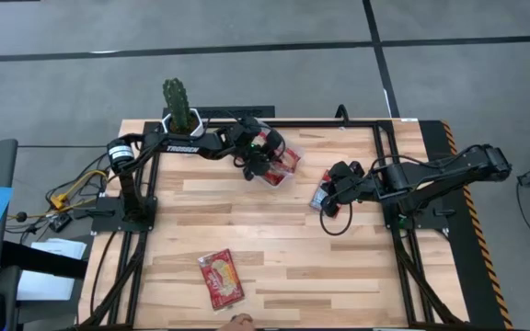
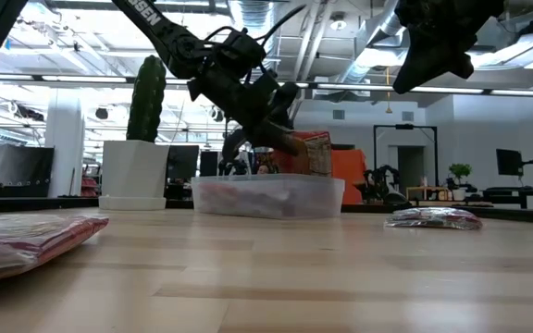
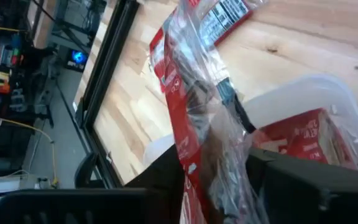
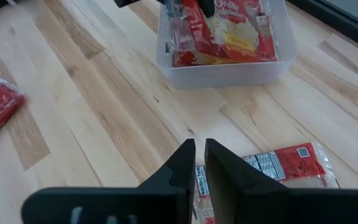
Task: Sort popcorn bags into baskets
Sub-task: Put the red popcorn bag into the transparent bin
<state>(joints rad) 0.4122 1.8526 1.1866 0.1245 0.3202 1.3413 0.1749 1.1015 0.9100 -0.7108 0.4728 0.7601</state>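
My left gripper [image 1: 258, 156] is shut on a red popcorn bag [image 2: 309, 154] just above the clear tray [image 2: 268, 197] at the table's far middle. The tray holds at least one red bag [image 4: 225, 31]. My right gripper [image 4: 199, 155] is shut and empty. It hangs well above the table [image 2: 433, 51], over another bag [image 4: 278, 163] that lies flat to the tray's right. A third bag [image 1: 221, 279] lies flat near the table's near edge. My left gripper pinches the bag between its two fingers [image 3: 166, 171], on the clear-wrapped part near one end [image 3: 194, 134]. The fingers slant down from the table's left. The rest of the bag sticks out past the fingers over the tray, tilted; whether its lower edge touches the tray, I cannot tell.
A cactus [image 1: 178, 97] in a white pot [image 2: 135, 172] stands at the far edge, just left of the tray. A black frame runs along the table's edges [image 1: 389, 175]. Something like a hand shows at the near edge [image 1: 239, 321]. Bare wood lies in the middle.
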